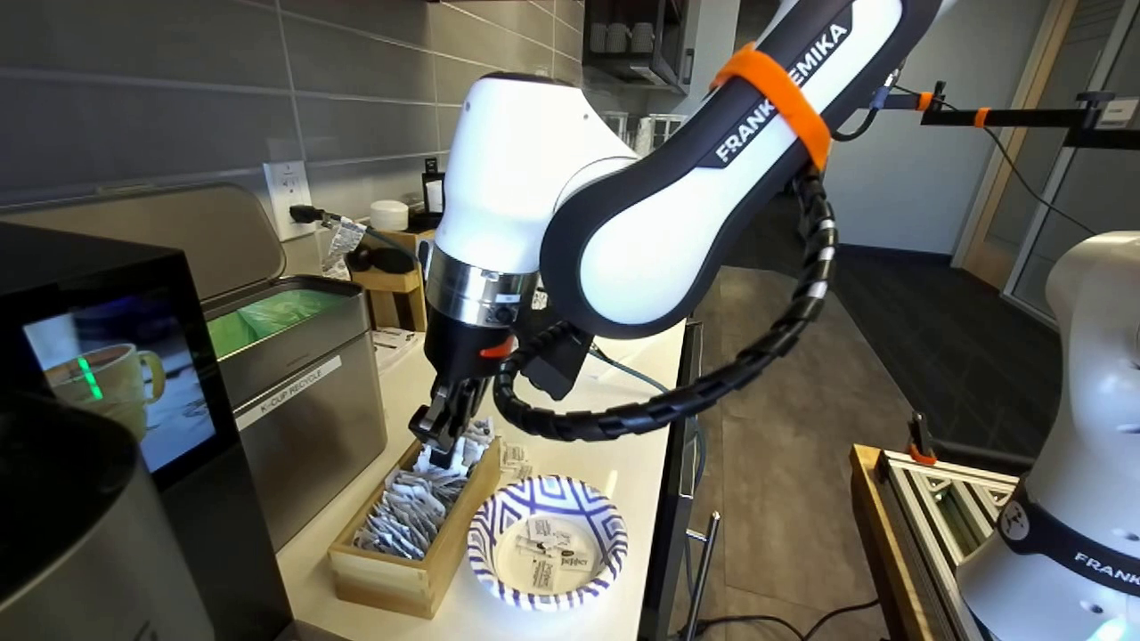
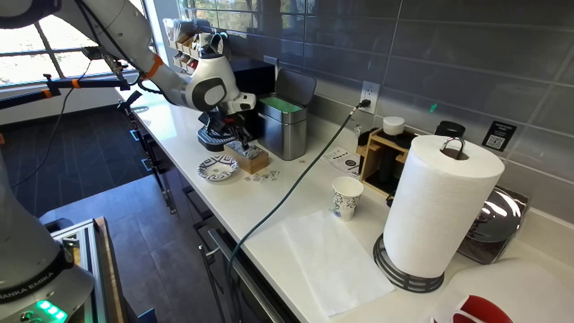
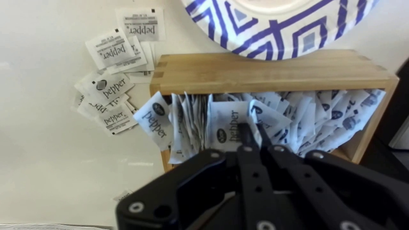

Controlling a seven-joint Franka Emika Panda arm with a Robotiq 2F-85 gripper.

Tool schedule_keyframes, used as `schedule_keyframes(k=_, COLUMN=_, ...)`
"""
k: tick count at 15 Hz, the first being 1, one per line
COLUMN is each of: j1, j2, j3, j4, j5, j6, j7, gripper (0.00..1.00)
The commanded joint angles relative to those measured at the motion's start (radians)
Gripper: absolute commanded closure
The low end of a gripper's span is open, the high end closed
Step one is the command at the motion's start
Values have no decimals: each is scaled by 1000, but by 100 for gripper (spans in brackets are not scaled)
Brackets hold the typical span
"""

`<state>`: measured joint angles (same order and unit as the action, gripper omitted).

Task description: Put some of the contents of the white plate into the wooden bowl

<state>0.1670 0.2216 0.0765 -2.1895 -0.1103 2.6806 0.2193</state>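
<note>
The white plate with a blue patterned rim (image 1: 608, 534) holds several pale pepper packets (image 1: 561, 559). It also shows in an exterior view (image 2: 204, 169) and partly in the wrist view (image 3: 260, 40). The wooden bowl, a rectangular light wooden box (image 1: 383, 580), stands beside it, also in the wrist view (image 3: 271, 72). It is packed with upright packets (image 3: 314, 118). My gripper (image 3: 252, 126) is down inside the box, in its packet row. Its fingers are nearly together with a thin packet edge (image 3: 256, 134) pinched between them. The gripper also shows in both exterior views (image 1: 438, 445) (image 2: 244, 142).
Loose packets (image 3: 110, 89) lie on the counter by the box's end. A steel K-cup bin (image 1: 312, 427) and a black machine (image 1: 116, 356) stand close beside the box. A cable (image 2: 291, 193), paper cup (image 2: 346, 202) and paper towel roll (image 2: 441, 206) are farther along the counter.
</note>
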Motion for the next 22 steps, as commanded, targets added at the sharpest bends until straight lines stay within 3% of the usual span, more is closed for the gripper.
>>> schedule_keyframes(k=1, j1=39, j2=26, j3=-29, j4=1, j5=-66, j6=-7, j7=100, gripper=99)
schedule_keyframes(k=4, j1=58, j2=32, j3=-43, j4=4, j5=-102, j6=-8, j7=159, gripper=98)
schedule_keyframes(k=5, j1=59, j2=29, j3=-45, j4=5, j5=-101, j6=-8, j7=168, gripper=71)
schedule_keyframes(k=7, j1=57, j2=16, j3=-47, j4=4, j5=-94, j6=-10, j7=179, gripper=65)
schedule_keyframes(k=15, j1=-27, j2=-96, j3=19, j4=-25, j5=158, j6=-40, j7=-8, gripper=4)
schedule_keyframes(k=22, j1=-57, j2=-150, j3=-13, j4=-39, j5=176, j6=-17, j7=19, gripper=0)
